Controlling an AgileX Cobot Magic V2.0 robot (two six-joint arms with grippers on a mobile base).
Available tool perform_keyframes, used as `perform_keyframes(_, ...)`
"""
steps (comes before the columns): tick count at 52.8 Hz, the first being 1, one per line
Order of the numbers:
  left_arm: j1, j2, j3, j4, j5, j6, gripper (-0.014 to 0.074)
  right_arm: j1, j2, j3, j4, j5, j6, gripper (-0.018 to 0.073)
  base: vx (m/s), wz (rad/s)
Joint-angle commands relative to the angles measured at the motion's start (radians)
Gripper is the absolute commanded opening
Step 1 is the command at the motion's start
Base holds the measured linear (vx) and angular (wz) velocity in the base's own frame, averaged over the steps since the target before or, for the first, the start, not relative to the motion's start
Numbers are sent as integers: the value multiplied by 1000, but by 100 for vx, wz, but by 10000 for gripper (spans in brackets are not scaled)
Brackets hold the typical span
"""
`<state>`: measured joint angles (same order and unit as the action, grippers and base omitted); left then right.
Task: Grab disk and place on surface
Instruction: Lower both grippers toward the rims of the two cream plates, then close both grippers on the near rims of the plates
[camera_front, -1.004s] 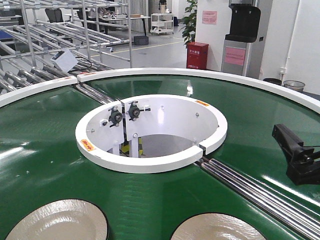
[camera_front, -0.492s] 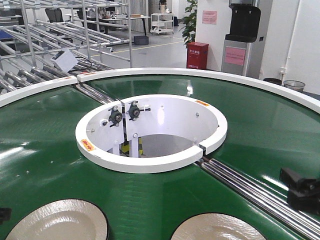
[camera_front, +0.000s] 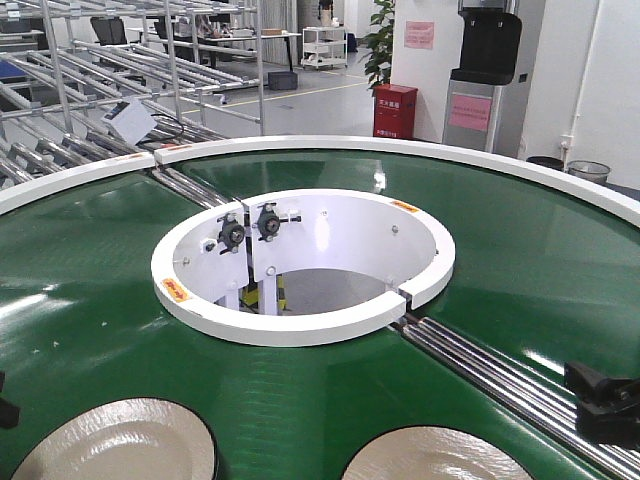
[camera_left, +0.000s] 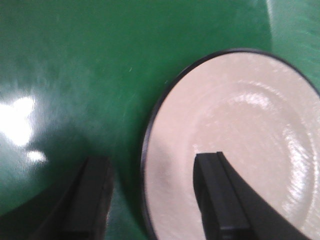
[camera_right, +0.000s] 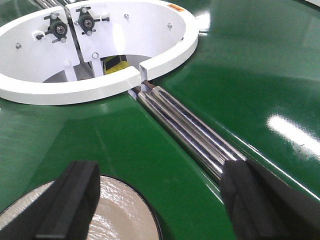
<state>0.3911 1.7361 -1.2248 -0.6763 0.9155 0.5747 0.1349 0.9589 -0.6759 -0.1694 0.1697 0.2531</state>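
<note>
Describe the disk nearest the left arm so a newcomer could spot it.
Find the green ring-shaped belt around the white hub. Two cream disks lie on its near side; take the left disk, its dark rim between the open left fingers. The right disk lies beside the steel rollers instead.

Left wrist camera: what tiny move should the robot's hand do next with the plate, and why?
Probably ease the left gripper down a little and close. Its jaws stand open astride the rim of the disk: one finger over the green belt, the other over the disk. The blurred view does not show how high it hangs.
</note>
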Motion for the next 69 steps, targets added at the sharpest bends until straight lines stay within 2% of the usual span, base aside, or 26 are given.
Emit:
perform_keyframes(1, 8, 8, -31, -138, 34, 87, 473, -6, -12, -34, -7, -66, -14, 542, 0, 0)
perform_keyframes(3, 7, 31, -31, -170, 47, 136, 473, -6, -12, -34, -7, -65, -14, 542, 0, 0)
perform_keyframes(7, 7, 62, -31, -225, 60, 182, 473, -6, -12, -34, -7, -66, -14, 542, 0, 0)
perform_keyframes(31, 2, 153, -26, -232, 62, 198, 472, -6, -12, -34, -7, -61, -15, 542, 0, 0)
perform_keyframes(37, -22, 173, -26, -276, 94, 208, 460, -6, -12, -34, -7, -65, -16, 542, 0, 0)
perform_keyframes(43, -82, 191, -26, -299, 102, 220, 429, -6, -12, -34, -7, -66, -16, 542, 0, 0)
perform_keyframes(50, -141, 201, -26, -263, 73, 222, 336, -6, -12, -34, -7, -64, -16, 542, 0, 0)
perform_keyframes(59, -152, 203, -26, -231, 69, 213, -12, -6, -12, -34, -7, -32, -16, 542, 0, 0)
perform_keyframes(68, -151, 203, -26, -251, 78, 205, -10, -6, -12, -34, -7, 24, -15, 542, 0, 0)
perform_keyframes(69, -147, 197, -27, -319, 104, 208, -9, -12, -11, -34, -1, 98, -9, 542, 0, 0)
